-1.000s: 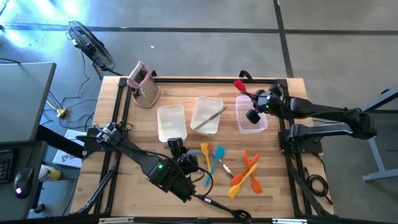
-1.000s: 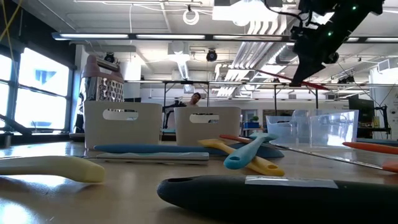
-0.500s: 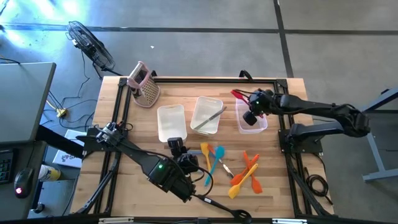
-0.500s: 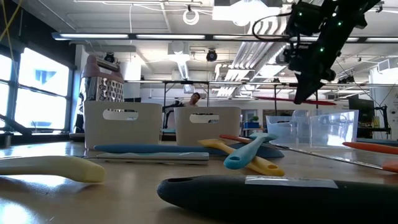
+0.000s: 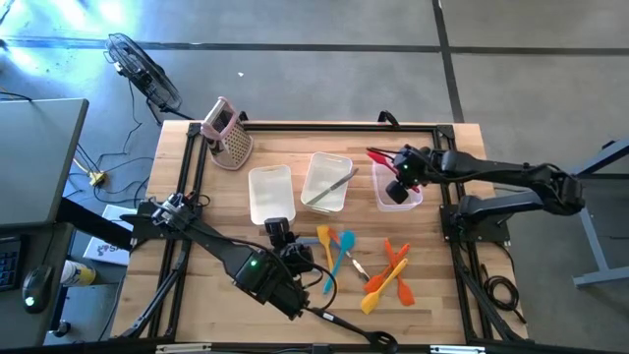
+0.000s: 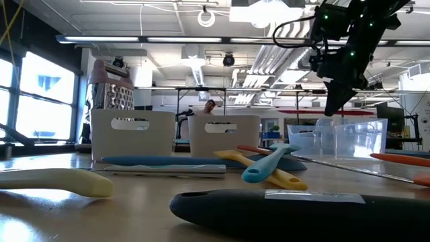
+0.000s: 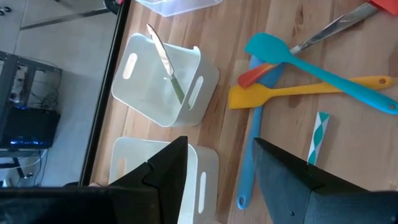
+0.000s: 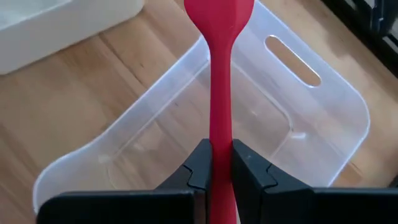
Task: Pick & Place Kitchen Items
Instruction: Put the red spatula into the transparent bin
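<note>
While right claw [image 8: 217, 163] pinches red spatula [image 8: 219, 68] mid-handle over bin [image 8: 323, 118] below — blade overhangs rim; release now risks tip-out. Left claw [image 7: 217, 163] half-open, idle beside loose utensils [image 5: 378, 270].

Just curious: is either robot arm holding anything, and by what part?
The right gripper holds a red spatula by its handle; the left gripper holds nothing.

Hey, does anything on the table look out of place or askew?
Only mildly: the metal knife lies slanted across the middle bin, one end poking over its rim. The box grater stands upright; nothing looks spilled or damaged.
</note>
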